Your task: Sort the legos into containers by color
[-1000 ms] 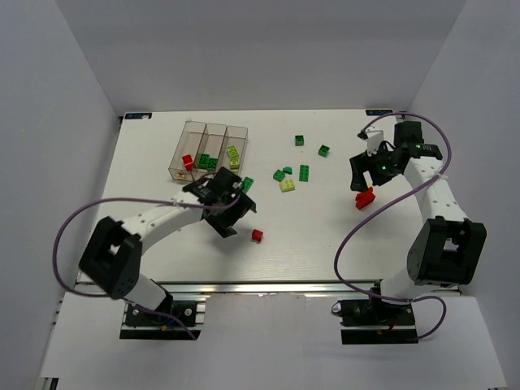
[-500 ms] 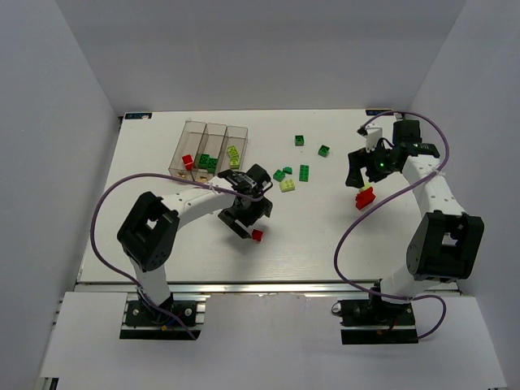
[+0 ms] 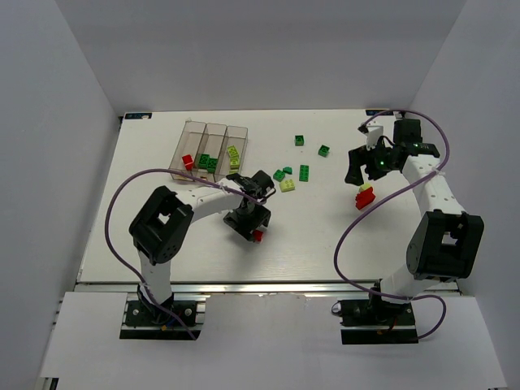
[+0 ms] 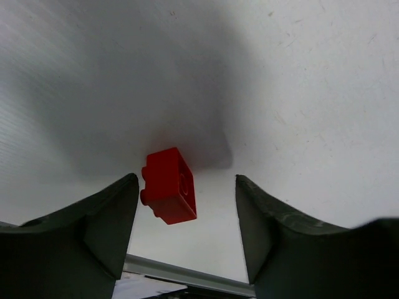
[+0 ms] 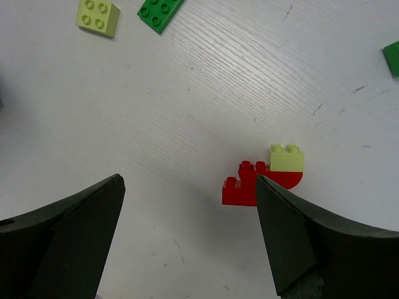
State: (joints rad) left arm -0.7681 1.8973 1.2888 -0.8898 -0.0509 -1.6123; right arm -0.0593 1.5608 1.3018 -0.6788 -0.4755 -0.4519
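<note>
My left gripper (image 3: 253, 230) is open over a small red lego (image 4: 169, 185), which lies on the table between the fingers, closer to the left one; it also shows in the top view (image 3: 257, 236). My right gripper (image 3: 360, 172) is open above a red stack topped by a pale yellow-green brick (image 5: 274, 175), also seen in the top view (image 3: 365, 197). Three clear joined containers (image 3: 192, 132) at the back left hold red, dark green and yellow-green bricks. Loose dark green bricks (image 3: 304, 171) and a pale one (image 3: 288, 185) lie mid-table.
Two more dark green bricks (image 3: 299, 140) lie further back, toward the right arm. White walls close in the table on three sides. The aluminium rail (image 3: 244, 286) runs along the near edge. Purple cables loop from both arms.
My left gripper has swung right from beside the containers and come down over the small red lego. My right gripper has shifted only slightly above the red stack.
</note>
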